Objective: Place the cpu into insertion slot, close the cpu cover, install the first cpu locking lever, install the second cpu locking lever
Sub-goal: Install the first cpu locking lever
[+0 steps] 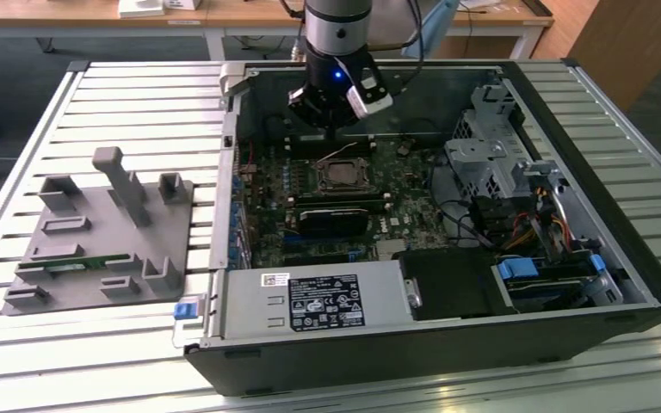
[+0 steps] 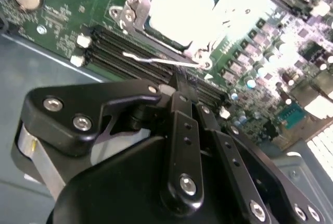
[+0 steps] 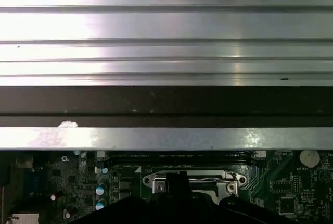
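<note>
You see the cpu (image 2: pixel 182 5) seated in the insertion slot (image 1: pixel 342 176), a pale, glaring square face. The silver cpu cover (image 2: pixel 132 13) lies flat around it. A thin wire locking lever (image 2: pixel 156 60) sticks up from the slot's edge. Your gripper (image 2: pixel 179 81) hangs just beside the slot at that lever, its jaws seemingly pressed together.

Motherboard (image 1: pixel 307 202): green, speckled with silver and blue parts. Cpu (image 2: pixel 182 2): pale, near-white under glare. Cpu cover (image 2: pixel 126 11): silver frame. Gripper (image 2: pixel 179 81): matte black with silver screw heads. Computer case (image 1: pixel 423 361): black. Table (image 1: pixel 135 95): silvery-white ribbed slats (even parallel stripes). Fixture block (image 1: pixel 89 232): plain grey.
</note>
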`<state>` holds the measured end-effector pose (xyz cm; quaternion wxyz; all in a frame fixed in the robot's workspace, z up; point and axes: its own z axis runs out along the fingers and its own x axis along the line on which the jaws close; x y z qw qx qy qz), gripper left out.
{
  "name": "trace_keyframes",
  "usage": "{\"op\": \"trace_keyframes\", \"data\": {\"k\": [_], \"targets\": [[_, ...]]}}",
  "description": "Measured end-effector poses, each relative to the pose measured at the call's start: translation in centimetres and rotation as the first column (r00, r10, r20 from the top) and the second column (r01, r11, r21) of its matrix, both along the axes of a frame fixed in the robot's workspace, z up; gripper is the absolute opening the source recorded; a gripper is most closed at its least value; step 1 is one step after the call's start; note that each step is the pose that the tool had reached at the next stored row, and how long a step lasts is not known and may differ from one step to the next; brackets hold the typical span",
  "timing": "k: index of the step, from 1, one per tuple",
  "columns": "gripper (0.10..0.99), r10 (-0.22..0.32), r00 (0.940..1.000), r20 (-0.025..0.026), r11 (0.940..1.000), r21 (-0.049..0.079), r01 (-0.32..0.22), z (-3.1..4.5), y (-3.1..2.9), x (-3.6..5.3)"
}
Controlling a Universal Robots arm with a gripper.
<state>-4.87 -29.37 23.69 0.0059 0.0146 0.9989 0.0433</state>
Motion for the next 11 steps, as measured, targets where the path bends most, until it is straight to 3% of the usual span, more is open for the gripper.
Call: {"op": "trace_keyframes", "data": {"k": [11], "targets": [[0.106, 0.0, 1.0, 0.0, 1.0, 0.0, 0.0, -0.8, 0.0, 0.81]]}}
